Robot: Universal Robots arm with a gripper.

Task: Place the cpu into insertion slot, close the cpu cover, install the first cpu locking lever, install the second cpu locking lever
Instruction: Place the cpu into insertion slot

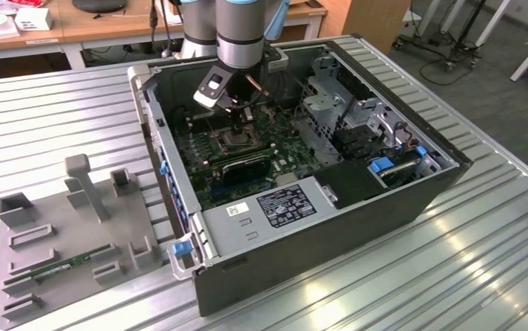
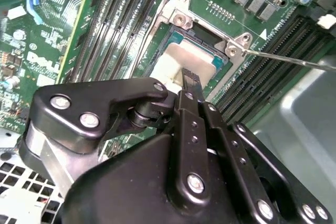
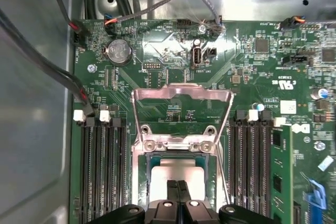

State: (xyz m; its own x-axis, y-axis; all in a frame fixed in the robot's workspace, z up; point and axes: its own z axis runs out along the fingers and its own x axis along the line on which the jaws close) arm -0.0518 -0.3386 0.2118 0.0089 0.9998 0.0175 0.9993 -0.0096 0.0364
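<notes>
Gripper (image 3: 177,184) closed over seated cpu (image 3: 160,174); cpu cover (image 3: 181,94) — raised.

Dull metal cpu (image 3: 176,174), shiny cpu cover (image 3: 182,94)

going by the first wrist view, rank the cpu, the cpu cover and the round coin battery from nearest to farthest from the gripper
1. cpu: lying in the insertion slot, right at the tips of the gripper.
2. cpu cover: standing open, just beyond the slot.
3. coin battery: farthest, past the cover near the board's edge.
</notes>
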